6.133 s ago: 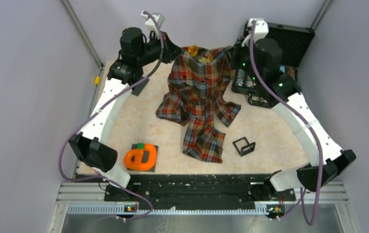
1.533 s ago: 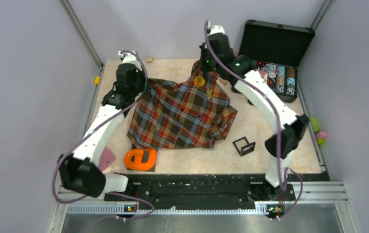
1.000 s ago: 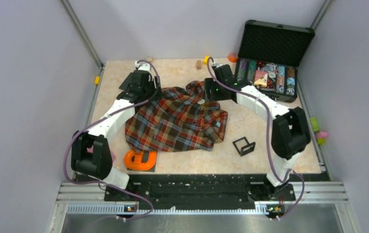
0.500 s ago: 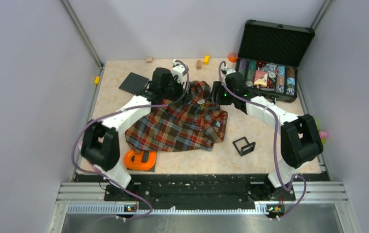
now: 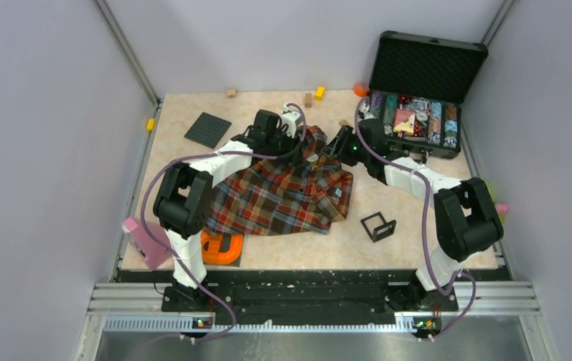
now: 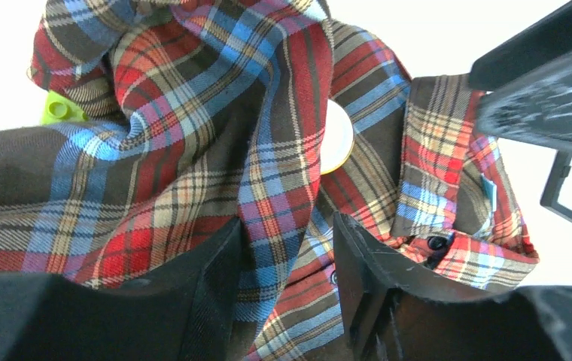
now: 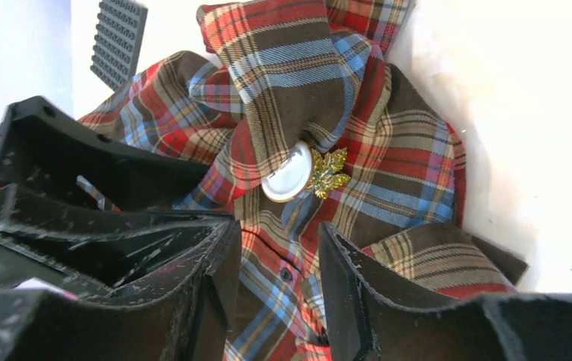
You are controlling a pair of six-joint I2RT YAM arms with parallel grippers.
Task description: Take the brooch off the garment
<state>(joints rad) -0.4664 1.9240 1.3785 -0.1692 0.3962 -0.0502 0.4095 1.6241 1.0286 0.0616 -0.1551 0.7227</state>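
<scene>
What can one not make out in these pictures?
- Left wrist view: a fold of the garment hides the left part of the brooch.
- Right wrist view: cloth covers the brooch's fastening.
- Top view: brooch too small to find; the open case's contents too small to name.

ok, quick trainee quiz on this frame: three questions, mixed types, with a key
1. True or false: the brooch sits on the garment.
2. The case at the table's far right is: A open, B shut, C upside down.
3. Fill in: the gold ornament touching the brooch is shaped like a ____.
Key: 1 true; 2 A; 3 leaf.
</scene>
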